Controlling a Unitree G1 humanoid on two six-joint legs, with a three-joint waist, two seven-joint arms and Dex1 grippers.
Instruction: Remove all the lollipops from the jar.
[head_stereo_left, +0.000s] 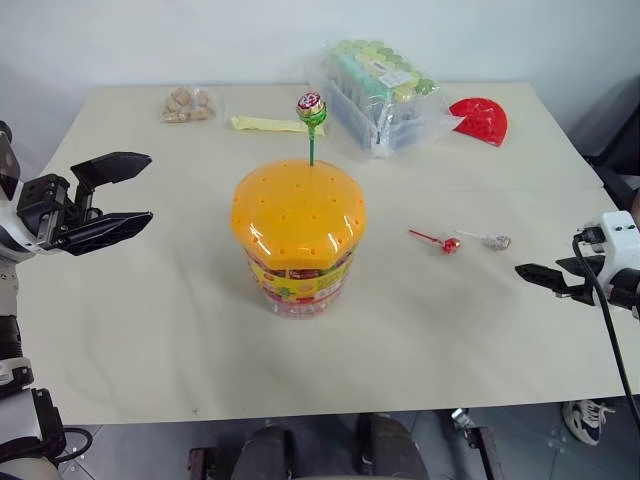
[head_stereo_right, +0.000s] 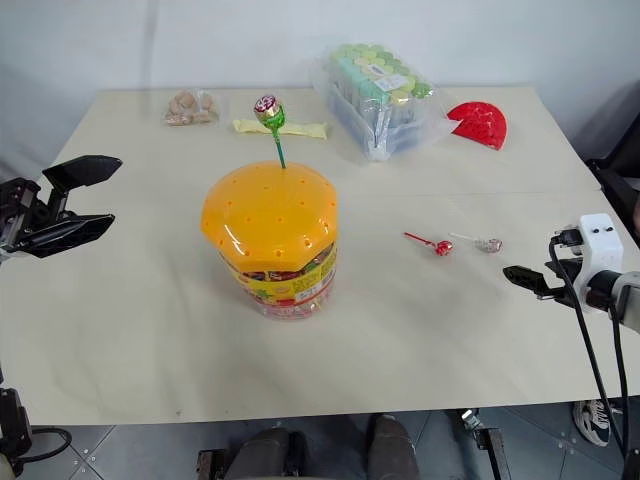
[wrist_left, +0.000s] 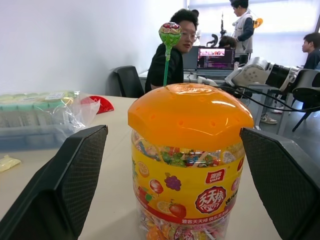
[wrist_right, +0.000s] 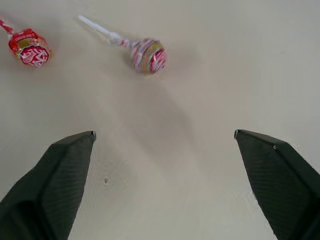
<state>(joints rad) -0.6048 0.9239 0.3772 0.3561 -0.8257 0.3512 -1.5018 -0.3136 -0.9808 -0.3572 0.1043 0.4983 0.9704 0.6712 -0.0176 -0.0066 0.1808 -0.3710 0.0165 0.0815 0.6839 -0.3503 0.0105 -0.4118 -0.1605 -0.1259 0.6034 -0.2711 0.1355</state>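
The jar (head_stereo_left: 298, 240), a clear tub with a domed orange lid and a colourful label, stands mid-table. One lollipop (head_stereo_left: 311, 108) on a green stick stands upright in a hole of the lid. Two more lollipops lie on the table to the jar's right: a red-stick one (head_stereo_left: 448, 243) and a white-stick one (head_stereo_left: 497, 242). My left gripper (head_stereo_left: 148, 188) hovers open to the left of the jar, its fingers pointing at it. My right gripper (wrist_right: 164, 134) is open and empty, low over the table just short of the two lying lollipops.
At the back of the table (head_stereo_left: 150, 340) lie a clear pack of green-capped bottles (head_stereo_left: 380, 85), a red domed piece (head_stereo_left: 480, 120), a yellow packet (head_stereo_left: 268, 125) and a small bag of snacks (head_stereo_left: 188, 103). People sit beyond the table in the left wrist view.
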